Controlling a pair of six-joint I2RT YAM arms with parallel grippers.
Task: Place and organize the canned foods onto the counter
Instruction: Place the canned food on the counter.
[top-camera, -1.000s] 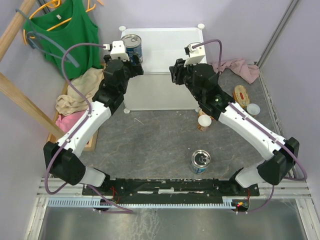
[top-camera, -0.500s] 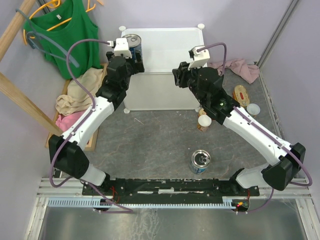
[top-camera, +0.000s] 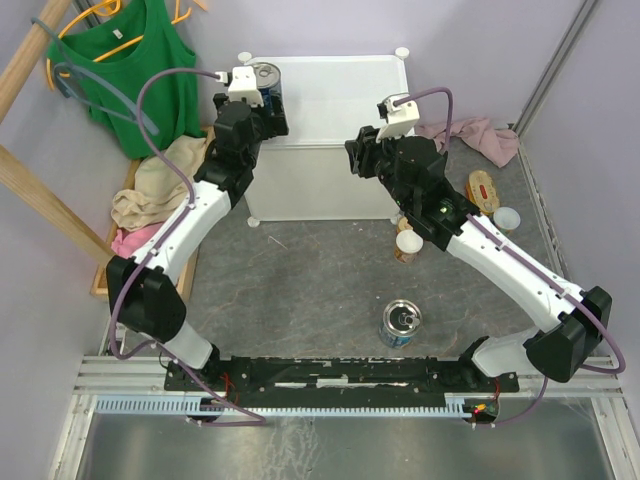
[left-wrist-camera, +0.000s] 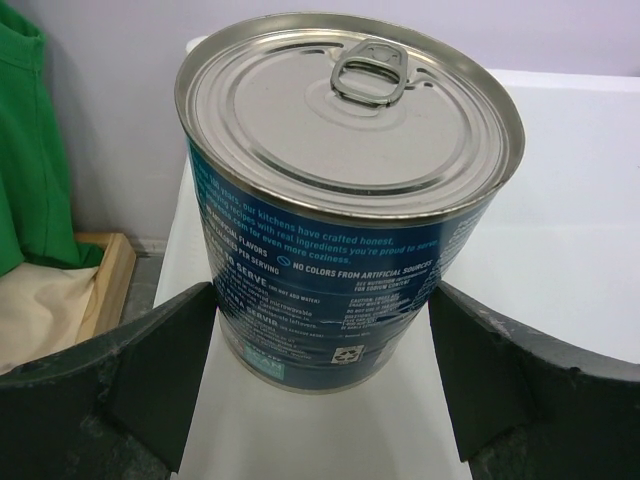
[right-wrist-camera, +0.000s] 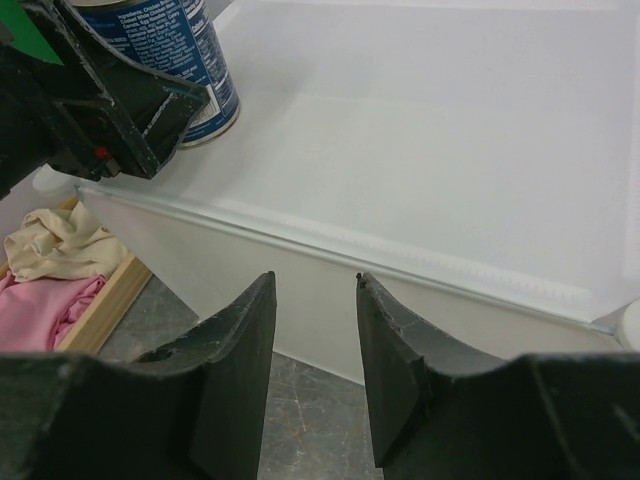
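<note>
Left fingers (left-wrist-camera: 160, 380): clamp the tall blue-label can (left-wrist-camera: 340, 200) from both sides. Stands upright on the white cabinet (top-camera: 340, 85), at the back-left corner of its top. Right fingers (right-wrist-camera: 240, 380): stand partly apart, hold nothing, hover over the cabinet's front edge. On the grey table (top-camera: 320, 270): second tall can (top-camera: 401, 323), small white-topped can (top-camera: 407, 243) beside the right arm, oval red-label tin (top-camera: 484, 190) and another white-topped can (top-camera: 507, 218) further right.

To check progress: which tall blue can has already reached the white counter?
The can inside the left gripper, at the counter's back-left corner; the other can stands on the grey table.
</note>
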